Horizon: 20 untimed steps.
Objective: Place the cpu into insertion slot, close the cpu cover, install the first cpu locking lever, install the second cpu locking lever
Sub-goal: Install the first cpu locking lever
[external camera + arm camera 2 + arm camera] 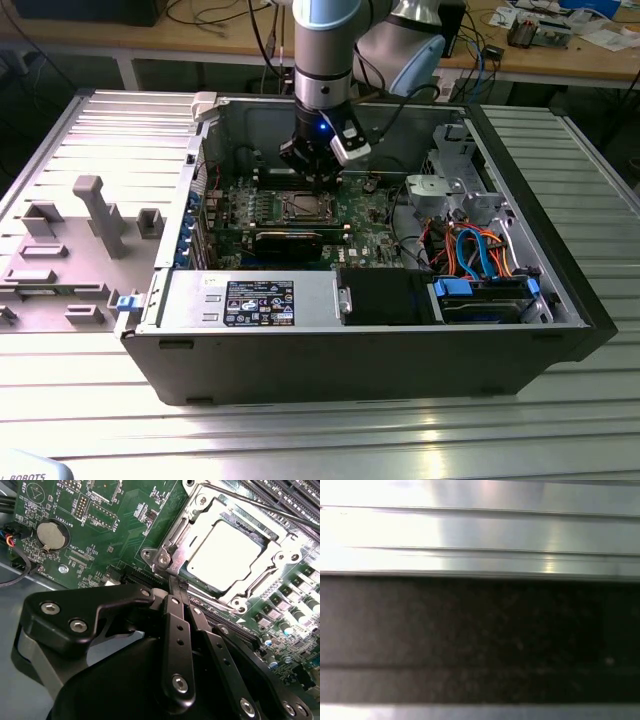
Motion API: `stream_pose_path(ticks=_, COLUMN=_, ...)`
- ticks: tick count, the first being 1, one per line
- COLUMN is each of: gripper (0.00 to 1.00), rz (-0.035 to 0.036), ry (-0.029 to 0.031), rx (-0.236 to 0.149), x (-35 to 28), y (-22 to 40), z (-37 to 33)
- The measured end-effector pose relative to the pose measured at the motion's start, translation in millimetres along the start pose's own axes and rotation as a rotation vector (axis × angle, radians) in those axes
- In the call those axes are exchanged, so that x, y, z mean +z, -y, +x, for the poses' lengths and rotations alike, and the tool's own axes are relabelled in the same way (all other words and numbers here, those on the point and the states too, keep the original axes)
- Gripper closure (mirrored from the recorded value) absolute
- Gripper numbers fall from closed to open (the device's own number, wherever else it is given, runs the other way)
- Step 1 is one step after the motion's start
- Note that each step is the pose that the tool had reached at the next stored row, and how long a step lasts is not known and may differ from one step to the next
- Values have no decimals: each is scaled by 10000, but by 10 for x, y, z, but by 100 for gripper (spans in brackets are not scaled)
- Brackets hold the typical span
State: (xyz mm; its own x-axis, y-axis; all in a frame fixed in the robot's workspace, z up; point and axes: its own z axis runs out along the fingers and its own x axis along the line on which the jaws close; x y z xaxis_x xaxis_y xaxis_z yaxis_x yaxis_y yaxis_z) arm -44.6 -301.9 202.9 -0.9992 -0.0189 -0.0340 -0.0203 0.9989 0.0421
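Observation:
The cpu [227, 550], a pale silver square, lies in the insertion slot [235, 602] on the green motherboard. The cpu cover [189, 527], a silver frame, lies flat around the chip. A thin metal locking lever [260, 507] runs along the slot's far edge. In the second wrist view my gripper [174, 582] has its black fingers [177, 630] pressed together, tips at the slot's corner by a screw post [162, 560]. Nothing shows between them. In the exterior view the gripper [318, 183] hangs inside the open computer case just behind the slot [303, 206].
A coin battery [51, 535] sits on the board beside the slot. A long black card [290, 240] lies in front of the slot. A drive cage with blue and orange cables [480, 250] fills the exterior view's right. A grey fixture plate [80, 230] lies outside the case on the left.

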Motion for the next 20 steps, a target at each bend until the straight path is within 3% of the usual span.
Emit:
stream_pose_path(ticks=5, gripper=89, rz=32, ry=-2, rx=0, x=13, y=0, z=1)
stream_pose_path(ticks=9, gripper=89, rz=-23, ry=1, rx=3, x=12, y=0, z=1)
stream_pose_path(ticks=15, gripper=89, rz=-22, ry=1, rx=3, x=-78, y=-4, z=-2)
stream_pose_path(ticks=18, gripper=89, rz=44, ry=-2, rx=-1, x=-80, y=-2, z=-2)
stream_pose_path(ticks=20, gripper=89, rz=47, ry=-2, rx=1, x=-79, y=18, z=-2)
